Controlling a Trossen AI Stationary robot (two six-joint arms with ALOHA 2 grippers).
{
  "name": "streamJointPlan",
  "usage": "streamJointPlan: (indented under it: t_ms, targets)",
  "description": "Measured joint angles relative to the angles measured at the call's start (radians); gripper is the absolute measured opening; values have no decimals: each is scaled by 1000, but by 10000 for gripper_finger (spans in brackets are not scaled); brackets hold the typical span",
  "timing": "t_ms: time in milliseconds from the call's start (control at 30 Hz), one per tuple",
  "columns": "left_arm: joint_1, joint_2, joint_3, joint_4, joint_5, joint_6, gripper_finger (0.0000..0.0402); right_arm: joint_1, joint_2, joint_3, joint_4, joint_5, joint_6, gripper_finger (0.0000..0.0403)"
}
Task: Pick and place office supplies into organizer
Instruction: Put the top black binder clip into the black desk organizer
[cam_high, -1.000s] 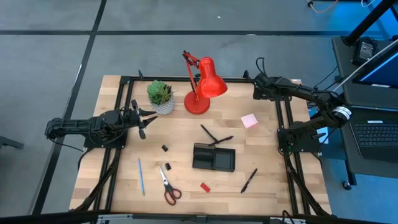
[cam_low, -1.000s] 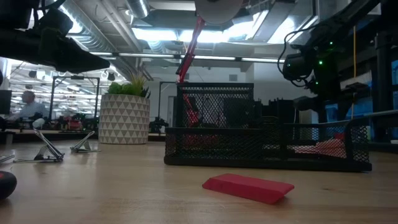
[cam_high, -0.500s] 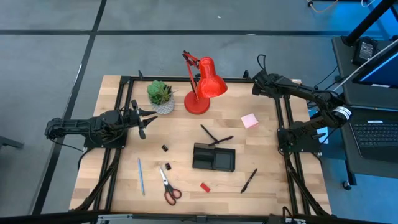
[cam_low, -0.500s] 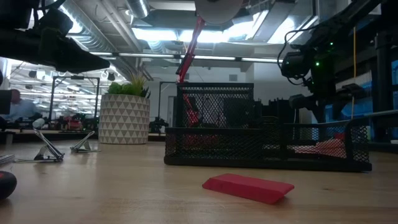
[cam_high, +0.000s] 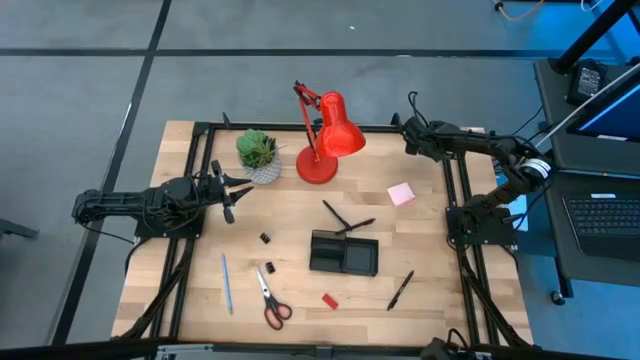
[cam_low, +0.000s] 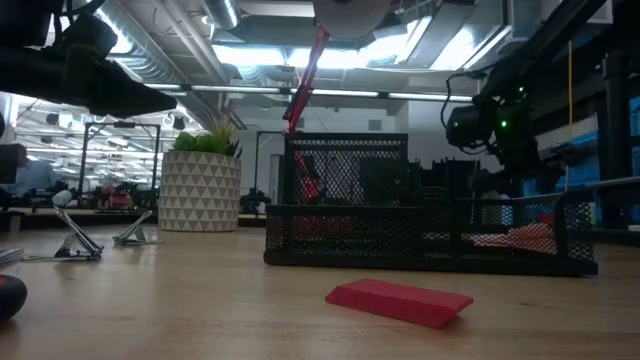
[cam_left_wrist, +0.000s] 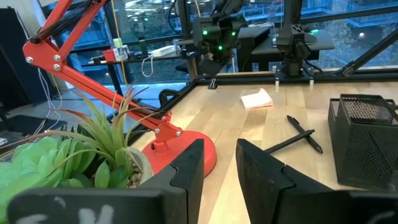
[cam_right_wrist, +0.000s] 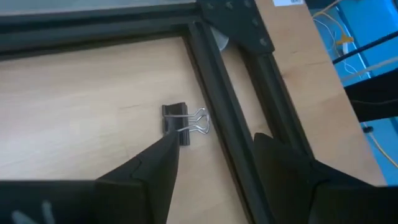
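The right gripper (cam_right_wrist: 214, 158), jaws open and empty, has swung toward the table's (cam_high: 290, 225) far corner above a binder clip (cam_right_wrist: 182, 123), apparently its next pick, while the left gripper (cam_left_wrist: 219, 163) waits, part open.

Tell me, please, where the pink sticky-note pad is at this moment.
In the high view, the pink sticky-note pad lies on the table's right half, right of the red desk lamp and up-right of the black organizer, apart from both.
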Motion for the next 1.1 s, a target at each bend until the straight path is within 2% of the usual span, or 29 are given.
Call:
streamJointPlan:
  t_ms: [433,1100]
  targets:
    - [0,0,0,0,0,0,90,-22,111,0,58,1,119,208]
    - [0,0,0,0,0,0,87,-24,114,2,164,25,235,208]
